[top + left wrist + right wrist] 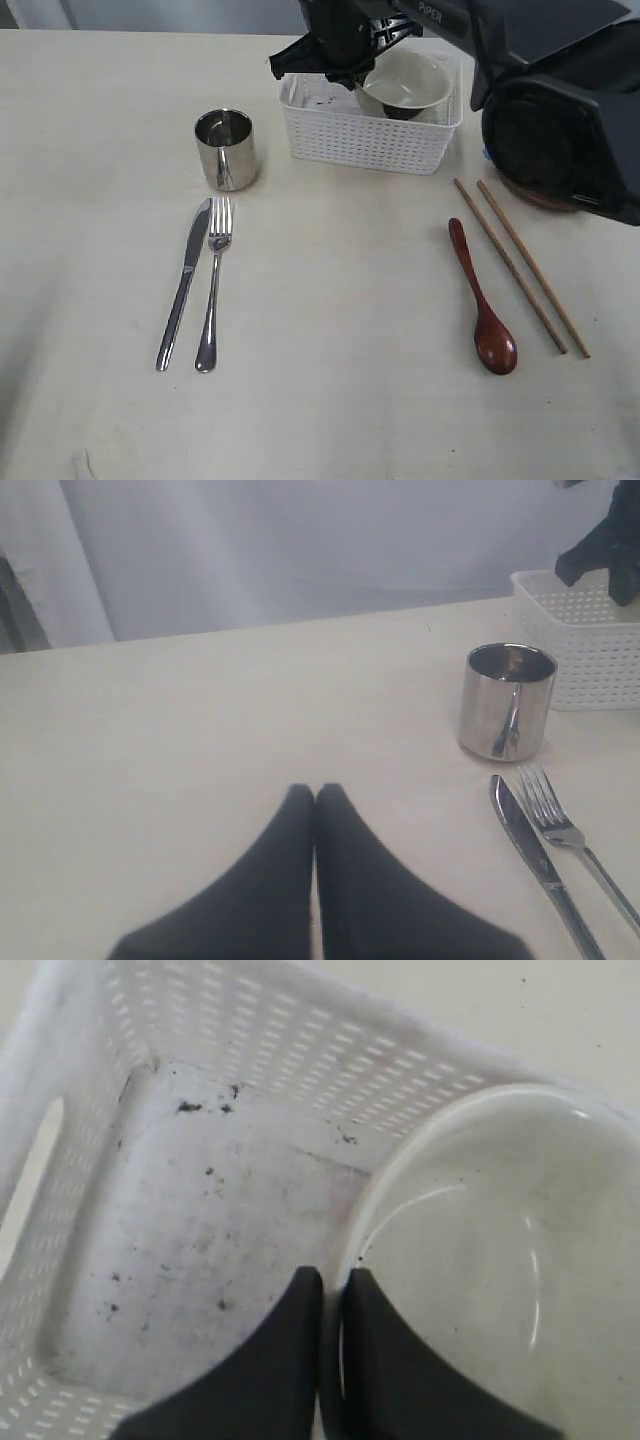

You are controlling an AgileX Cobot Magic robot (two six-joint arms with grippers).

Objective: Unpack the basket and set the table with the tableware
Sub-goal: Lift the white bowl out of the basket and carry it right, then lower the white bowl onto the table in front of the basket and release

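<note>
Pale cream table (350, 420) with faint wood grain, filling the exterior frame; pale grey backdrop (300, 550) beyond its far edge. Upper centre: white lattice basket (370, 140), floor speckled with dark marks, with the white bowl (410, 80) tilted in its right end. Right gripper (333, 1278) pinched narrow on the bowl's rim, one finger inside and one outside. Left gripper (315, 795) closed tip to tip, holding nothing, over bare tabletop. Left of centre: steel cup (226, 150), then knife (185, 285) and fork (213, 290) side by side. Right: wooden spoon (480, 300) beside the chopsticks (520, 265).
</note>
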